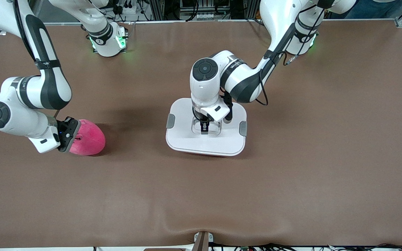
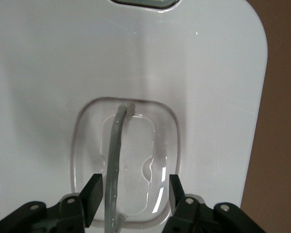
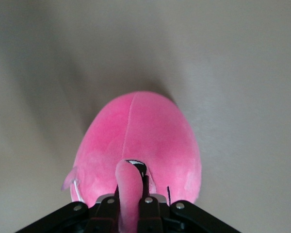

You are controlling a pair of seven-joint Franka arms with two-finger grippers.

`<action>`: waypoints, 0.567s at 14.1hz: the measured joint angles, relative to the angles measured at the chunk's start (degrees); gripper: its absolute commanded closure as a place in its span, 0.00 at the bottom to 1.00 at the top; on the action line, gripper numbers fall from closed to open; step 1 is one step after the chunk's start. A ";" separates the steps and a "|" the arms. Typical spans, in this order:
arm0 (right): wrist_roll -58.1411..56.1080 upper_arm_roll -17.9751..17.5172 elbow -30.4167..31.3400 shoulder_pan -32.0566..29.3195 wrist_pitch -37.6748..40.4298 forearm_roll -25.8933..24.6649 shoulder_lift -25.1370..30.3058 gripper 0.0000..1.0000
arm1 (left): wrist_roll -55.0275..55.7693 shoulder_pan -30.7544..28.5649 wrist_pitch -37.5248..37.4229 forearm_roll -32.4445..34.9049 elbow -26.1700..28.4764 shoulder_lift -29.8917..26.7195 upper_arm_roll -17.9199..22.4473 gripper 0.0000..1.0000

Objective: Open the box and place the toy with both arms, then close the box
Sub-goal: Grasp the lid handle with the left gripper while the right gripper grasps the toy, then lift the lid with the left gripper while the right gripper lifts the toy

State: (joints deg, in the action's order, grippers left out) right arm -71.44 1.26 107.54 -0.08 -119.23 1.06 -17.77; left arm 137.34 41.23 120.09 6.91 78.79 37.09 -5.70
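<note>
Lid grab and toy pinch, box not yet opened.

My left hand (image 1: 204, 128) sits at centre frame, fingers apart astride the lid handle (image 2: 117, 160) of the box (image 1: 183, 137); closing, then lifting, comes next. My right hand (image 1: 69, 134), middle left, is clamped on the toy (image 1: 88, 138) on the bench (image 1: 291, 174).

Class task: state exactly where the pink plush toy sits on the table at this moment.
The toy lies on the table toward the right arm's end, apart from the box, with the right hand shut on a fold of its plush.
</note>
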 measured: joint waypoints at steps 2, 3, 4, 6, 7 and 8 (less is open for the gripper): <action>0.04 0.01 -2.68 -0.66 -0.15 0.03 0.19 1.00 | 0.00 -0.02 0.00 0.01 0.00 -0.01 0.02 0.62; 0.12 0.02 -4.23 -0.85 -0.15 0.06 0.28 1.00 | 0.00 -0.03 0.00 0.01 0.00 -0.01 0.02 0.62; 0.49 0.00 -5.73 -0.87 -0.13 0.11 0.28 1.00 | 0.00 -0.04 -0.05 0.01 0.00 -0.01 0.03 0.62; 2.74 -0.30 -7.56 -0.70 -0.10 1.29 0.19 1.00 | 0.00 -0.05 -0.27 0.01 0.01 -0.01 0.03 0.67; 3.72 -0.50 -8.13 -0.35 -0.11 2.30 0.02 1.00 | 0.00 -0.05 -0.48 0.01 0.01 -0.01 0.03 0.69; 4.65 -0.72 -8.89 0.28 -0.13 3.11 -0.28 1.00 | 0.01 -0.05 -0.73 0.02 0.01 -0.03 0.03 0.73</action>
State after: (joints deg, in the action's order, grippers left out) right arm -66.79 0.54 98.64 0.20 -119.36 4.18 -18.05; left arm 137.35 41.18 119.36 6.92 78.79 37.06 -5.68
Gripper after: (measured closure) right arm 0.885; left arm 0.661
